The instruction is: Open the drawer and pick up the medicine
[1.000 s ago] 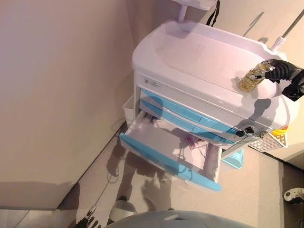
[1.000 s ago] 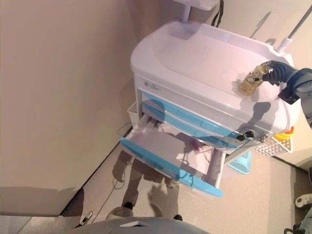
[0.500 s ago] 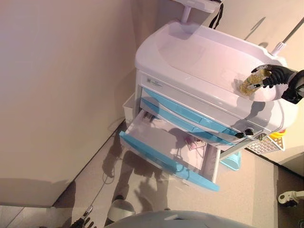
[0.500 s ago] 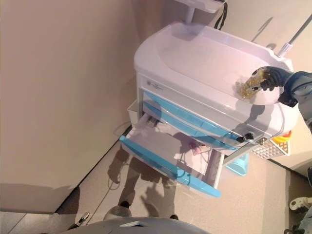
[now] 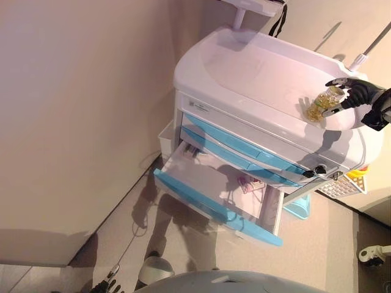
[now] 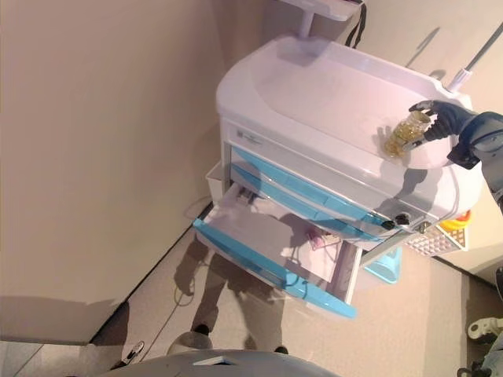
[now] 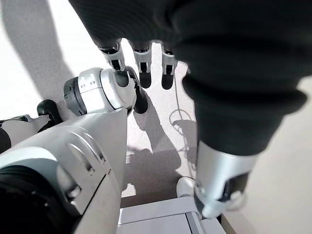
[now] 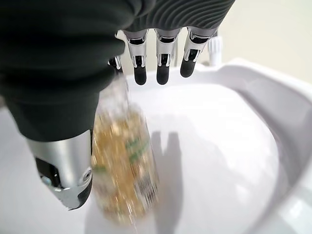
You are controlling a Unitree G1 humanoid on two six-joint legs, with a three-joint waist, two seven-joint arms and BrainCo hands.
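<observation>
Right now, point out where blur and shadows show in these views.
Right wrist view: the medicine bottle is smeared with blur beside the right robot hand, whose fingers look crisp. Left eye view: the bottle throws a dark shadow on the white cart top, and shadows fall on the floor below the open drawer. Left wrist view: the left robot hand casts a shadow on the floor.

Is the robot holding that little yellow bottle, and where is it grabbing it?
It looks that way. The right robot hand reaches the medicine bottle at its top end; its fingers look straight, so a firm hold cannot be told. The left robot hand holds nothing.
</observation>
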